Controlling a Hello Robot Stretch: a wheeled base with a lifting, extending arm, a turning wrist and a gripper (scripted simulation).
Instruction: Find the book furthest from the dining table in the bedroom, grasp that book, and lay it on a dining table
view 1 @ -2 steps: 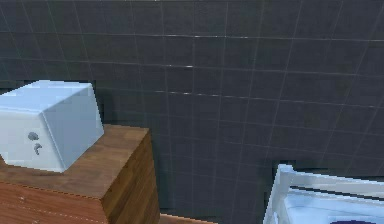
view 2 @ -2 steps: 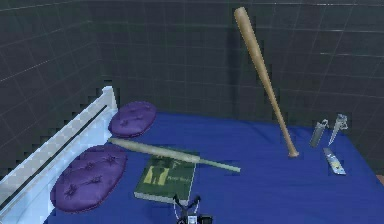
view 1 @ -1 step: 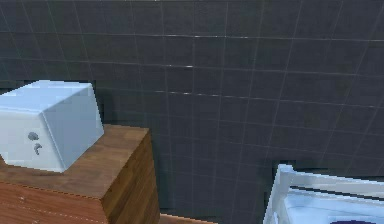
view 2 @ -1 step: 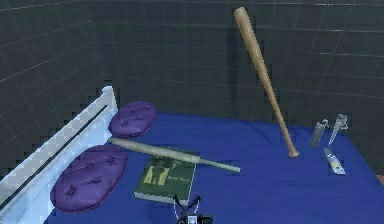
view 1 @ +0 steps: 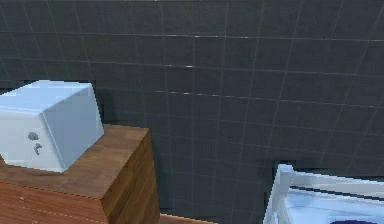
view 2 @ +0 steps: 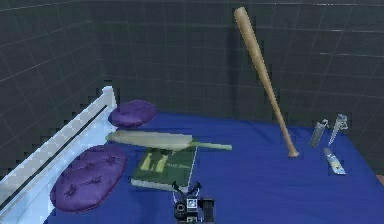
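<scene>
A green book (view 2: 163, 166) with yellow marks on its cover lies flat on the blue bed cover (view 2: 260, 170), beside the purple pillows. My gripper (view 2: 186, 189) shows at the arm side view's bottom edge, with its dark body and thin fingers at the book's near corner. The book and the bed cover lie right behind the fingers, so I cannot tell whether the gripper holds anything or whether it touches the book.
A flat pale cricket bat (view 2: 160, 141) lies just beyond the book. A baseball bat (view 2: 265, 78) leans on the dark tiled wall. Two purple pillows (view 2: 92, 178) rest by the white headboard (view 2: 55, 148). Small silvery things (view 2: 331, 140) lie at the right. A white box (view 1: 48, 125) sits on a wooden dresser (view 1: 112, 180).
</scene>
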